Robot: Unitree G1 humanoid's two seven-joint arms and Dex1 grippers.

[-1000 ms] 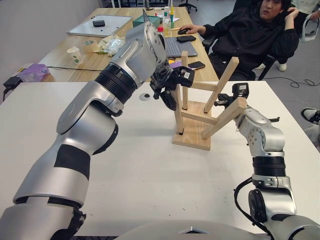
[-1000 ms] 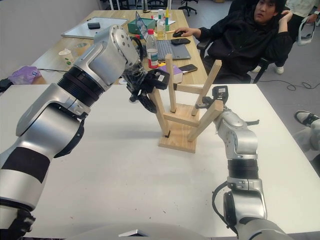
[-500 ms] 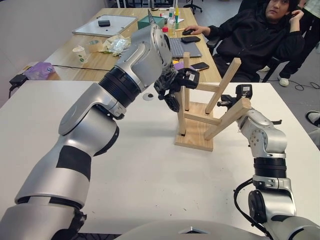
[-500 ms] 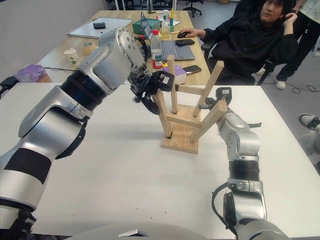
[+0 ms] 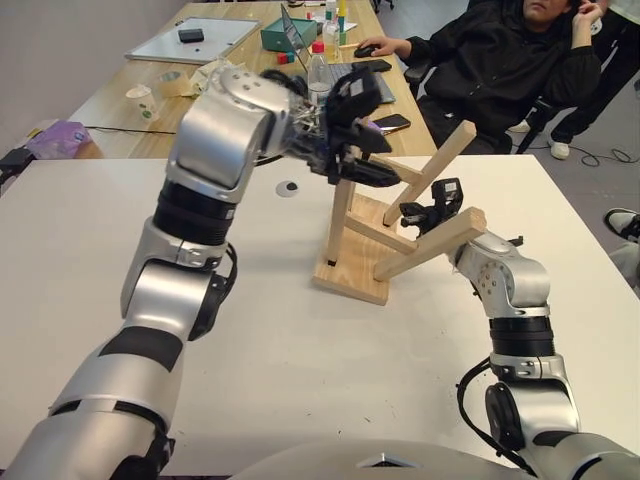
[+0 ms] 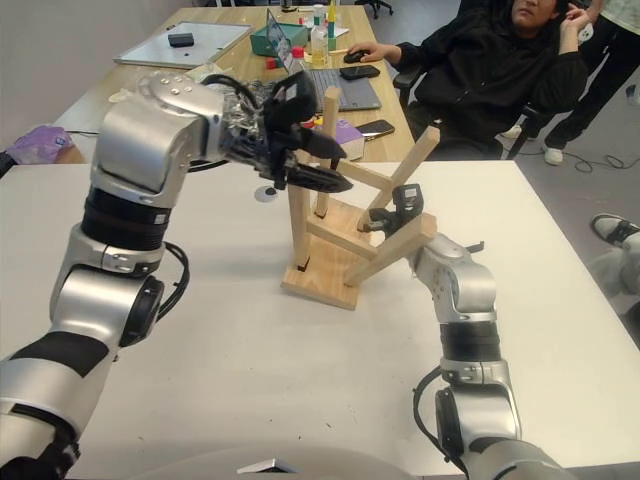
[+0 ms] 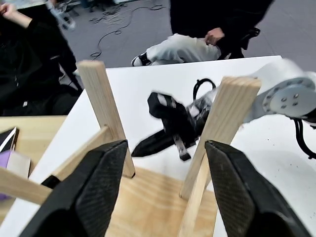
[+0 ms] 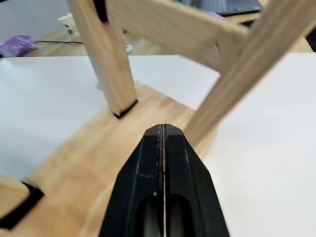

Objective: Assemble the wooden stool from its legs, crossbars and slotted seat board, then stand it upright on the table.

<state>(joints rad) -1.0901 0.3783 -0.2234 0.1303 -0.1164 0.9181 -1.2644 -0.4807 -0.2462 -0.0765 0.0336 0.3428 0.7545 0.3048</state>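
The wooden stool stands upside down on the white table (image 5: 250, 350). Its seat board (image 5: 350, 272) is at the bottom, tilted, and its legs (image 5: 338, 215) and crossbars (image 5: 362, 232) point up. My left gripper (image 5: 362, 140) hovers at the top of the left legs, open, its fingers (image 7: 103, 187) about half apart and holding nothing. My right gripper (image 5: 425, 213) reaches in between the right-hand legs, shut, with nothing between its fingers (image 8: 163, 148), just above the seat board (image 8: 98, 153). One splayed leg (image 5: 435, 243) lies across my right forearm.
Behind the white table is a wooden desk (image 5: 130, 115) with a laptop (image 5: 375, 85), a bottle (image 5: 318, 65), a phone (image 5: 390, 122) and cups; a person sits there. A small round disc (image 5: 287, 188) lies left of the stool. The table's front and left are free.
The left wrist has turned, lifted to the leg tops and opened its fingers. The stool has slid left and tipped more. The right gripper followed it, still shut.
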